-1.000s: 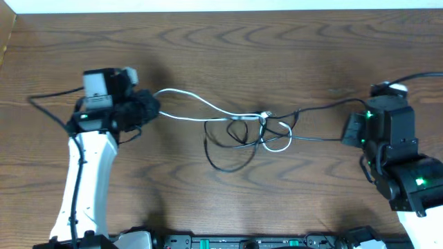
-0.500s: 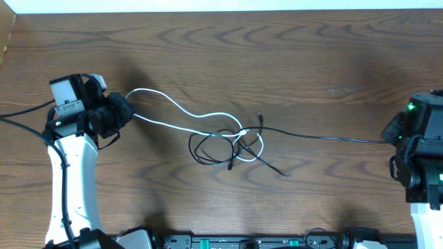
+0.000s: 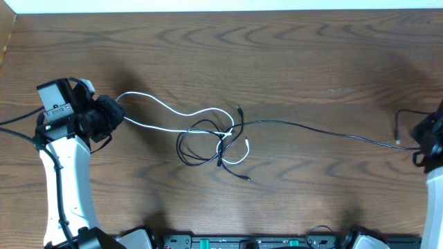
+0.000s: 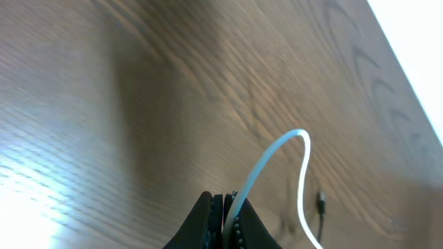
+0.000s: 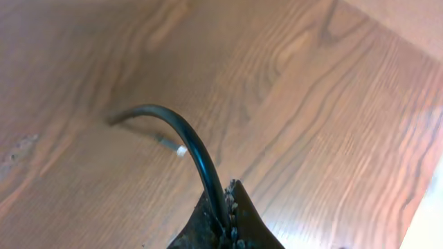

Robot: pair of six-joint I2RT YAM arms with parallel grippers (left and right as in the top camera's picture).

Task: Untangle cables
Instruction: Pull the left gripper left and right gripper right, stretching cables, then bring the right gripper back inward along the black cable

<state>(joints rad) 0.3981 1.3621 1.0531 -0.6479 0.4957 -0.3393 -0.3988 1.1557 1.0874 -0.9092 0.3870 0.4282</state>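
The white cable (image 3: 166, 111) runs from my left gripper (image 3: 112, 113) at the far left to a loose tangle at the table's middle. The black cable (image 3: 325, 130) loops through that tangle (image 3: 214, 142) and stretches right to my right gripper (image 3: 421, 146) at the right edge. My left gripper is shut on the white cable (image 4: 266, 166), seen between its fingers (image 4: 225, 214). My right gripper (image 5: 225, 218) is shut on the black cable (image 5: 176, 128), whose plug end (image 5: 178, 149) curls down to the wood. A black plug (image 4: 322, 202) lies beyond the white loop.
The wooden table (image 3: 277, 55) ends at a pale strip along the far edge. A black rail (image 3: 242, 242) with connectors runs along the near edge. The left arm's own thick black cable (image 3: 17, 121) trails off at the left.
Both arms moved apart: the left gripper went left with the white cable, the right went right with the black one. The black cable stretched out and the tangle drifted left and loosened.
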